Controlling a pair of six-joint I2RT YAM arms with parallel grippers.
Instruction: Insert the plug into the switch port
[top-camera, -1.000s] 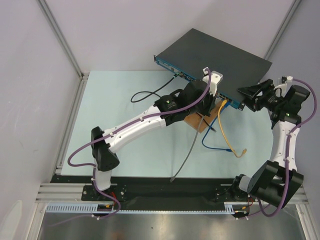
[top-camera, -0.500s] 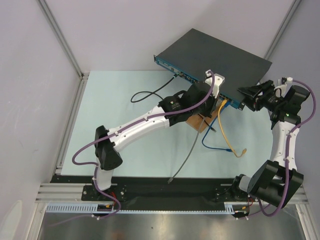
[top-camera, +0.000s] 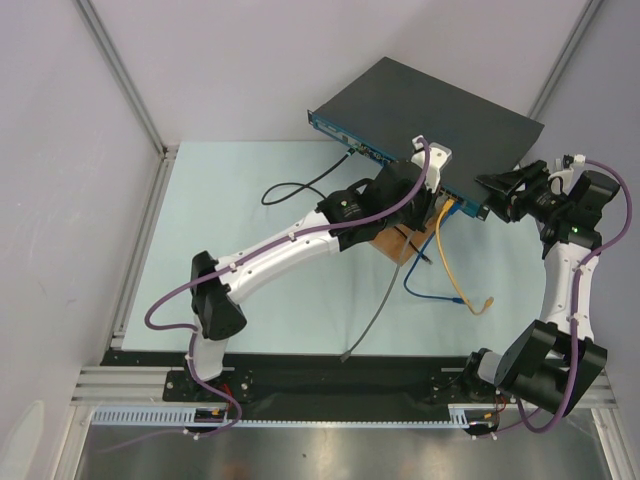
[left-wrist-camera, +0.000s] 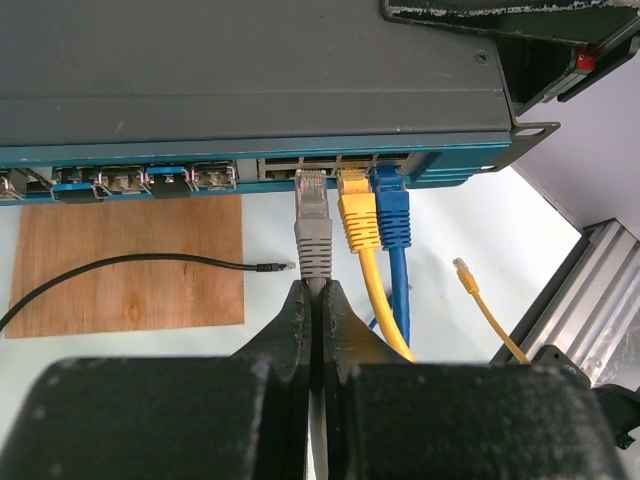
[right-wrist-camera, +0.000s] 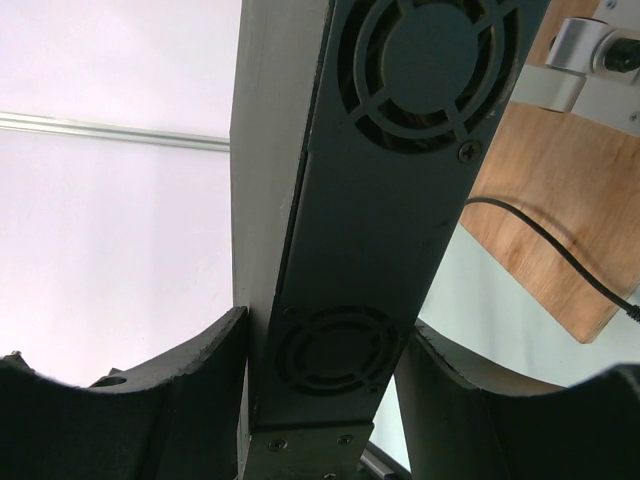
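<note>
Cables crowd the teal front of the switch (left-wrist-camera: 250, 70); a yellow plug (left-wrist-camera: 357, 210) and a blue plug (left-wrist-camera: 392, 205) are seated side by side near its right end. The grey plug (left-wrist-camera: 313, 215) stands just left of the yellow one, touching it, with its clear tip at the mouth of the next socket (how far in it sits is hard to tell). The left claw (left-wrist-camera: 312, 298) is pinched narrow on the tail of the grey plug, in line with that socket.

A black cable (left-wrist-camera: 150, 262) crosses the wooden board (left-wrist-camera: 130, 260), its tip just beside the grey boot; a loose yellow cable (left-wrist-camera: 480, 300) lies apart to the right. The switch sits at the far right of the table (top-camera: 250, 200), slanted to its edges and near the back wall; the right claw (top-camera: 500, 195) clasps its right end, one finger against each broad face.

Bare table lies open left of the board; right of the blue plug, the switch's mounting ear and a frame rail (left-wrist-camera: 580, 290) close in.

From above, the left wrist covers its claw and the grey plug; the leftmost sockets are cut off in the left wrist view; the right wrist view shows only the end wall and its fan grilles (right-wrist-camera: 340, 355).
</note>
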